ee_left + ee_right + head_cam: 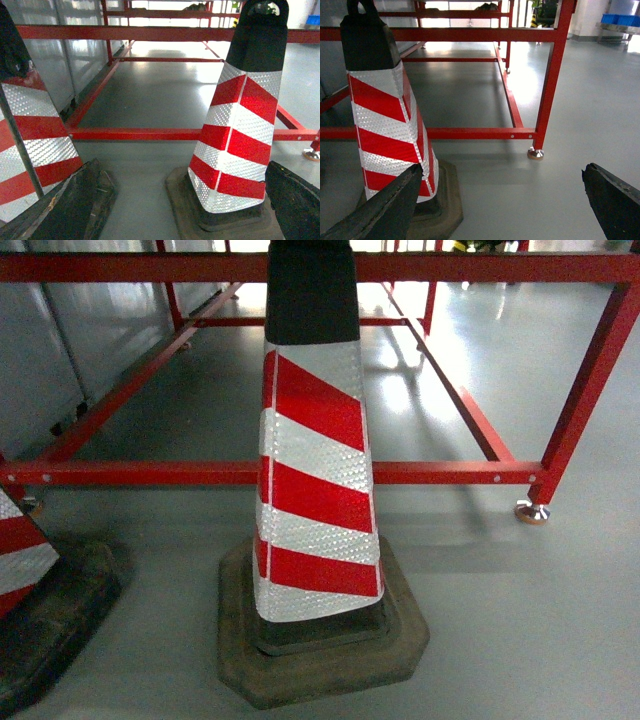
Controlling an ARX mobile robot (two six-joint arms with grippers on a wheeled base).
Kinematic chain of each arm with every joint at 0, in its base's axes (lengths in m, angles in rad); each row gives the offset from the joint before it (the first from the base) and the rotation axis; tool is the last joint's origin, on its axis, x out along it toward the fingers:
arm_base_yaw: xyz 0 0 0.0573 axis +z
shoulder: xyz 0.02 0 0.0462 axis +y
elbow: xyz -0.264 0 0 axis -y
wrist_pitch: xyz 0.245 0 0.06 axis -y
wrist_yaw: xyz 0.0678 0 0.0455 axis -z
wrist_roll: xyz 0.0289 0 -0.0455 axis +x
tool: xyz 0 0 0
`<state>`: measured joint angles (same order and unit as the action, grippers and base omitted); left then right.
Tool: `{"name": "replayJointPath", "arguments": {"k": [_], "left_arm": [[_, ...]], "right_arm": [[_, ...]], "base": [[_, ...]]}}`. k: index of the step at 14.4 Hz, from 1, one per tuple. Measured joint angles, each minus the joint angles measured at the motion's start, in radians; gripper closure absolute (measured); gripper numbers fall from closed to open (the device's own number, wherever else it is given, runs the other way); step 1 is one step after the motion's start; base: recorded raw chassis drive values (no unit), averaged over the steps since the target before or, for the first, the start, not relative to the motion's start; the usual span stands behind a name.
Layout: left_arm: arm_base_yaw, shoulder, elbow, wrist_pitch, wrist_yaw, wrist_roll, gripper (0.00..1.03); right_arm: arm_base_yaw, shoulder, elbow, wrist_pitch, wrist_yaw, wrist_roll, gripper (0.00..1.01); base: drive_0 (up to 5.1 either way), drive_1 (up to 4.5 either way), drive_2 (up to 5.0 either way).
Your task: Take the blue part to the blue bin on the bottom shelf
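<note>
Jaws, right: spread wide apart, nothing between them; dark fingers (385, 210) show at the lower left and lower right corners of the right wrist view, right gripper (495, 210) over bare floor.
Jaws, left: dark fingers (75, 205) at the lower left and lower right of the left wrist view, spread apart, left gripper (185, 210) holding nothing.
Cone, centre: a red-and-white striped traffic cone (315, 470) with a black top and a dark rubber base fills the middle of the head view, close in front and blocking the way ahead.
Cone, second: another striped cone (20, 550) stands at the lower left edge of the head view, just beside the first.
Frame: a red metal frame (150, 472) of low rails and posts runs behind the cones, on small round feet.
Floor: grey and glossy (520, 620), with glare in the upper middle.
Far right: blue bins (620, 19) sit on a steel rack at the upper right corner of the right wrist view, too distant to tell which is which.
Blue part: not visible in any view, apart from the distant blue bins.
</note>
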<state>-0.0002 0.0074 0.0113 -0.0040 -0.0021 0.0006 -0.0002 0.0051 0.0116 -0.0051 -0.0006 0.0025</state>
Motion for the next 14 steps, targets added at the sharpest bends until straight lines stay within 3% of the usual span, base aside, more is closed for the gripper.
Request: {"name": "replayJointPath", "arguments": {"k": [14], "left_arm": [[0.0, 0.0, 0.0, 0.0, 0.0, 0.0, 0.05]], "right_arm": [[0.0, 0.0, 0.0, 0.0, 0.0, 0.0, 0.03]], "base": [[0.0, 0.0, 0.0]]}}
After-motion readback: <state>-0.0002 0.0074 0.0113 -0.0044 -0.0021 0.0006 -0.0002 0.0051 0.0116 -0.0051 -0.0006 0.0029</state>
